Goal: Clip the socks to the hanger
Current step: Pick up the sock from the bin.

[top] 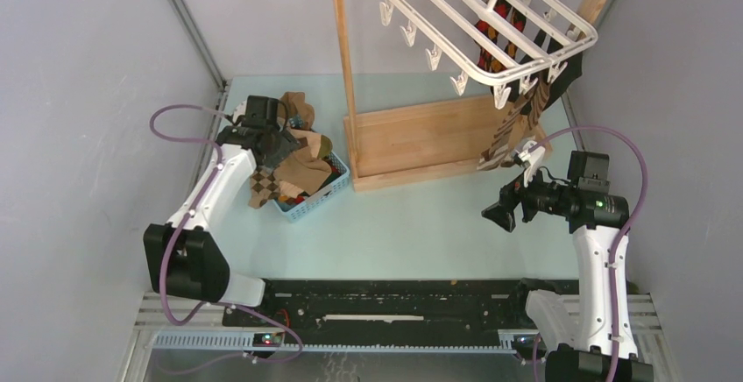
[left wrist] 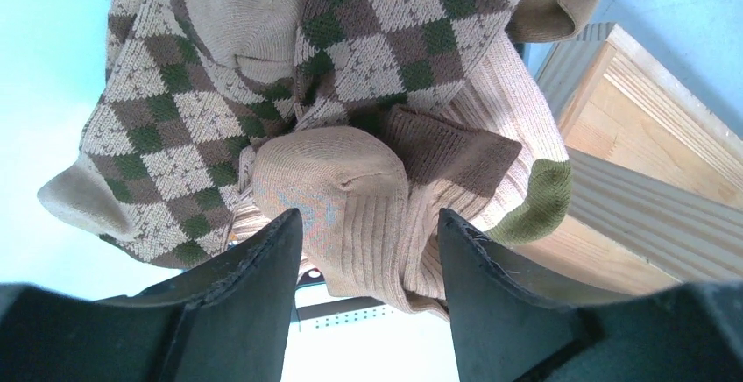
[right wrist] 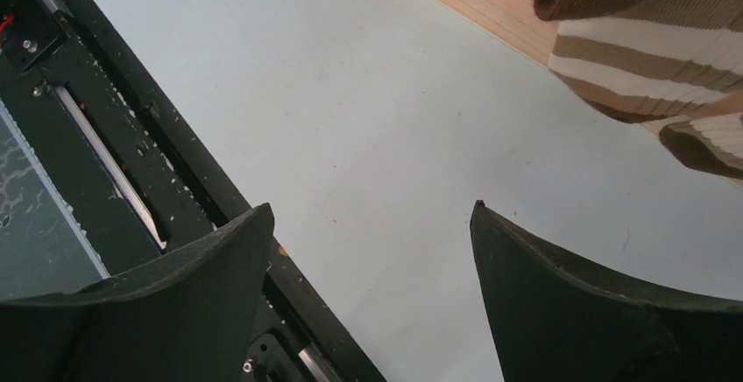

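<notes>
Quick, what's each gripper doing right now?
Left gripper: open, straddling a tan sock without clamping it.
Right gripper: open, holding nothing.

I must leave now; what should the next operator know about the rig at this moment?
Left gripper: open, jaws astride a plain tan sock on the pile in the blue basket.
Right gripper: open, empty, near the hanging striped sock.
Done: the striped sock and a red argyle sock hang on the hanger.
To do: clip the basket's socks.
</notes>
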Controlling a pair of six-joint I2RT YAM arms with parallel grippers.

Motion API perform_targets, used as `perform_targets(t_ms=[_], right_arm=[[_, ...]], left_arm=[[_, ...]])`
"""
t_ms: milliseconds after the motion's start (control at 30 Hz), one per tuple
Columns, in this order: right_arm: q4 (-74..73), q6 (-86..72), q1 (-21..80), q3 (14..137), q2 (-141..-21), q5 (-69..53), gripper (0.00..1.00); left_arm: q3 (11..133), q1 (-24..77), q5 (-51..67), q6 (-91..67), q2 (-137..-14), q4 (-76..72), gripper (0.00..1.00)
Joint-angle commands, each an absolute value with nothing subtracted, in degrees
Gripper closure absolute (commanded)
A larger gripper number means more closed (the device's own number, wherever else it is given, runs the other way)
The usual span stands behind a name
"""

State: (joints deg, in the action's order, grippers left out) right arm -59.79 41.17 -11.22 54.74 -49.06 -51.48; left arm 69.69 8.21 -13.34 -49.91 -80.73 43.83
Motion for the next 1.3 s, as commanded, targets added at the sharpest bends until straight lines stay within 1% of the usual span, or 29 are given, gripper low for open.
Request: perform_targets(t_ms=[0,667,1267], right_arm=[[-59.4,42.1,-11.5,54.4,-48.4,-51.4,0.09],[-59.7,42.5,-11.7,53.7,-48.0,-51.1,0.09],[-59.7,42.8,-11.7,53.3,-47.8,-50.9,0.09]], left_arm=[[69.3,7.9,-14.2,-47.6,-77.9,42.6,0.37],[67.2,7.9,-13.0,-42.5,-74.9,40.1,0.37],[64.7,7.9,-10.4,-41.0,-73.0,37.5,0.38]])
